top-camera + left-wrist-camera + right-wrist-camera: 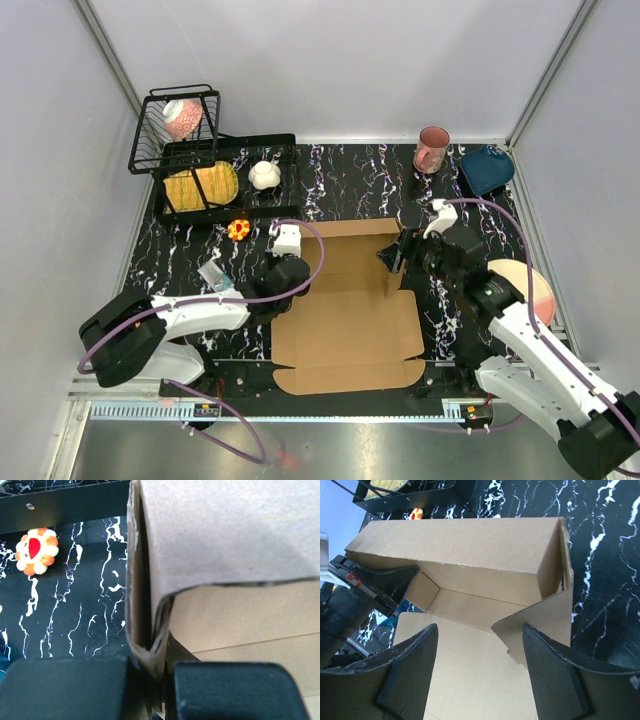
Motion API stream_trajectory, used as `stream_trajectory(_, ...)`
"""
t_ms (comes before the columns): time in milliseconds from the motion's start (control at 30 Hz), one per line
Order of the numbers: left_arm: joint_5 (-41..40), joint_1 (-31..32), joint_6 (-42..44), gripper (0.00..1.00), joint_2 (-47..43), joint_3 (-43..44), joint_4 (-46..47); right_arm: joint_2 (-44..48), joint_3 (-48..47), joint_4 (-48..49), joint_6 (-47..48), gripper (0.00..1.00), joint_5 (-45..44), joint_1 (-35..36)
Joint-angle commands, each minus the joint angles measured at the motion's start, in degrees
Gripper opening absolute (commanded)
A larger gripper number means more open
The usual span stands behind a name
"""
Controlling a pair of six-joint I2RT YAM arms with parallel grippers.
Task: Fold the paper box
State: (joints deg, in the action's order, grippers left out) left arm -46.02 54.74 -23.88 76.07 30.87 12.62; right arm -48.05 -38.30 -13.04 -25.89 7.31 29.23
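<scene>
Black marbled surface [350,180], pale walls [330,60], a paper box [350,320]. Left pincer [159,685] pinches its side; right pincer [480,635] gapes empty.

Gap between paper box [345,320] and black rack [230,205], flower toy [238,229] within.

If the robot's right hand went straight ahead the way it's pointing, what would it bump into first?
Probably the paper box. The right gripper is open and points into it. The slanting side flap looks nearest, though depth is hard to judge.
</scene>
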Motion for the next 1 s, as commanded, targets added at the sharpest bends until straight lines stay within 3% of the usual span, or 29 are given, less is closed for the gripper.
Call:
stream_trajectory(0,0.67,0.72,-0.46,0.0,1.01,2.17,-0.93,3.75,-2.21,-6.29,2.25,0.72,-6.24,0.03)
stream_trajectory(200,1.02,0.28,-1.61,0.0,-0.31,1.47,-0.93,7.62,-0.02,-8.5,0.23,0.64,-13.72,0.12)
stream_trajectory(467,1.55,0.1,-2.14,0.0,-0.05,1.38,-2.07,12.89,0.25,-4.62,-0.92,0.77,-8.54,0.12)
stream_trajectory(767,1.46,-0.25,-2.14,0.0,-0.93,0.6,-1.99,18.43,-2.57,-11.74,-4.87,0.78,-28.89,0.12)
stream_trajectory(967,1.37,-0.25,-2.31,0.0,-2.33,-0.37,-1.64,17.65,-1.69,-18.68,-10.49,0.73,-39.73,0.03)
